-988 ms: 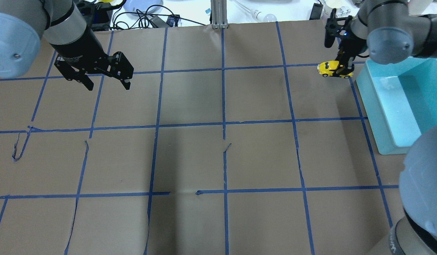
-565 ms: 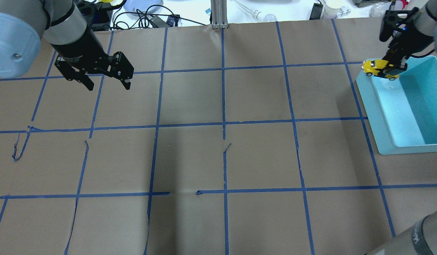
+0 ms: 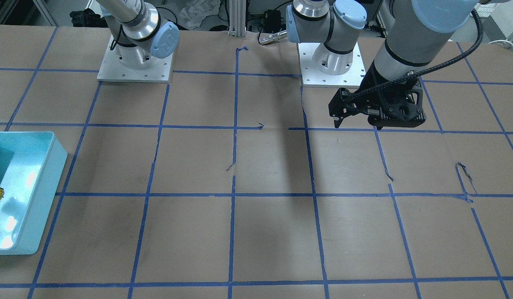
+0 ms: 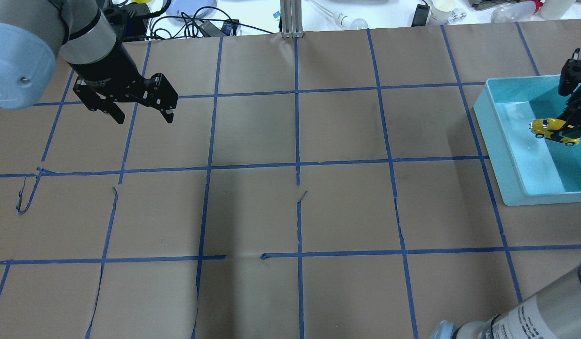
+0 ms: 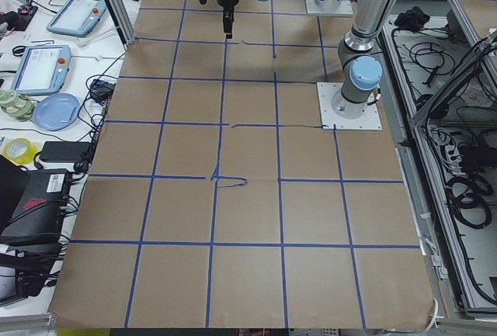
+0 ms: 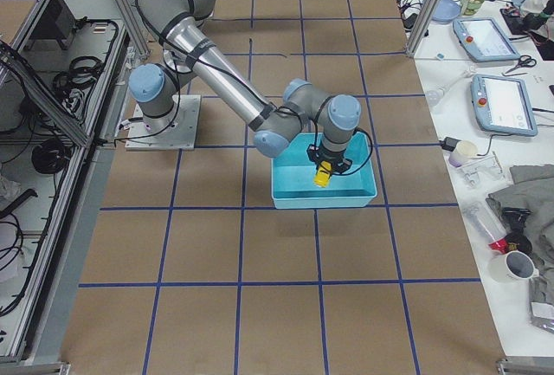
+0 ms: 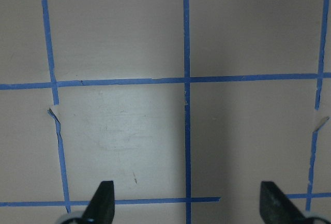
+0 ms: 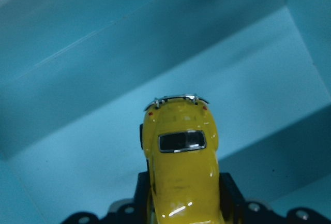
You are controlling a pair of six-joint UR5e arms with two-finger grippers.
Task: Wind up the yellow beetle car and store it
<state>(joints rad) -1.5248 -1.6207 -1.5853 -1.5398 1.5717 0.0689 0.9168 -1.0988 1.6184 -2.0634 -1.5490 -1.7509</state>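
Yellow beetle car is hanging out at the right-hand end of a broad brown-papered surface that is carrying a grid of blue tape lines. A teal bin is sitting on that end, open side up. Over by the opposite end the left hand is hovering above bare paper, its two fingers spread wide and gripping nothing. The right hand is reaching down into the bin with its fingers pinching the yellow beetle car by its sides. The car is hanging within the bin's walls, over the glossy floor; whether its wheels are touching that floor, I cannot tell.
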